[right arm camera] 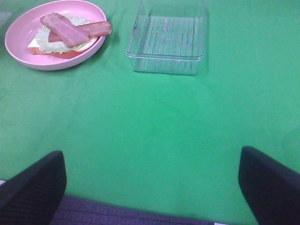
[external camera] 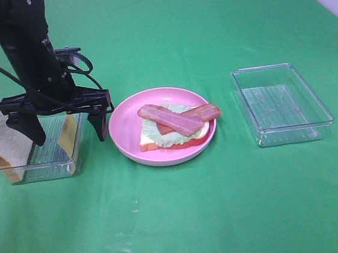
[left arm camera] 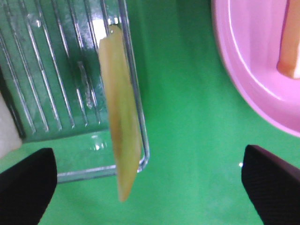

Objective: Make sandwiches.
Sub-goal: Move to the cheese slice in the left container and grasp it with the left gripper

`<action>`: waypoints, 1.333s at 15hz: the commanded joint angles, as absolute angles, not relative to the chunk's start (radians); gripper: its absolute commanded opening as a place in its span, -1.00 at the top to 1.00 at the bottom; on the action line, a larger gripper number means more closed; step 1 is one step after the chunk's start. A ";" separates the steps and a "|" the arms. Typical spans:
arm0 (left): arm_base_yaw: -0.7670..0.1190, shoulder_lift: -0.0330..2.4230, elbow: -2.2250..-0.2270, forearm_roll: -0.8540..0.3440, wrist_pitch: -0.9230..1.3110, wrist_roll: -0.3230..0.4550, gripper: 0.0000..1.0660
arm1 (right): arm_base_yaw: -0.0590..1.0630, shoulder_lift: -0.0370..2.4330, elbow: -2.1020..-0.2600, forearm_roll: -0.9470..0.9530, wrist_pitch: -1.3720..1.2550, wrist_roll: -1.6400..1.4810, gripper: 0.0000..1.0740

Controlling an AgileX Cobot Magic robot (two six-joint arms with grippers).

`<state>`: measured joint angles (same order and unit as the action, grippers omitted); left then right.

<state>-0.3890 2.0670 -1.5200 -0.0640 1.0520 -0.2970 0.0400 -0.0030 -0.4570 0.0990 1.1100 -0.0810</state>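
One cheese slice, upright in its tray, escapes the right wrist view.

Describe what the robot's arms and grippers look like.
The left arm is matt black, with black cables looping beside its wrist. The left gripper has a black crossbar carrying two black, tapering fingers. Of the right gripper only the two black finger ends show, with a fine ribbed texture. No markings are visible.

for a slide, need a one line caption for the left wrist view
Open left end effector over a yellow cheese slice leaning on edge in the clear container, pink plate alongside.
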 commanded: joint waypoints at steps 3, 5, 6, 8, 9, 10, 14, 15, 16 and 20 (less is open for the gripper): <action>-0.391 2.092 -1.515 -0.053 1.029 -0.304 -0.69 | 0.033 -0.034 -0.454 0.101 1.107 -0.070 -0.79; -0.391 2.095 -1.515 -0.053 1.030 -0.302 -0.14 | 0.033 -0.034 -0.454 0.101 1.107 -0.070 -0.79; -0.391 2.095 -1.515 -0.053 1.033 -0.302 -0.06 | 0.033 -0.034 -0.454 0.101 1.107 -0.070 -0.79; -0.391 2.095 -1.515 -0.053 1.033 -0.307 0.02 | 0.033 -0.034 -0.454 0.101 1.107 -0.070 -0.79; -0.391 2.095 -1.515 -0.054 1.033 -0.308 0.02 | 0.033 -0.034 -0.454 0.101 1.107 -0.070 -0.79; -0.391 2.095 -1.515 -0.057 1.033 -0.307 0.02 | 0.033 -0.034 -0.454 0.101 1.107 -0.070 -0.78; -0.391 2.095 -1.515 -0.058 1.032 -0.307 0.39 | 0.033 -0.034 -0.454 0.101 1.107 -0.070 -0.78; -0.391 2.095 -1.515 -0.057 1.032 -0.307 0.70 | 0.033 -0.034 -0.454 0.101 1.107 -0.070 -0.78; -0.391 2.095 -1.515 -0.057 1.032 -0.305 0.83 | 0.033 -0.034 -0.454 0.101 1.107 -0.070 -0.78; -0.391 2.094 -1.515 -0.055 1.034 -0.296 1.00 | 0.033 -0.034 -0.454 0.101 1.107 -0.070 -0.78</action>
<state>-0.3890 2.0920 -1.5200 -0.0570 1.0320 -0.2970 0.0400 -0.0030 -0.4570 0.0990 1.1100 -0.0810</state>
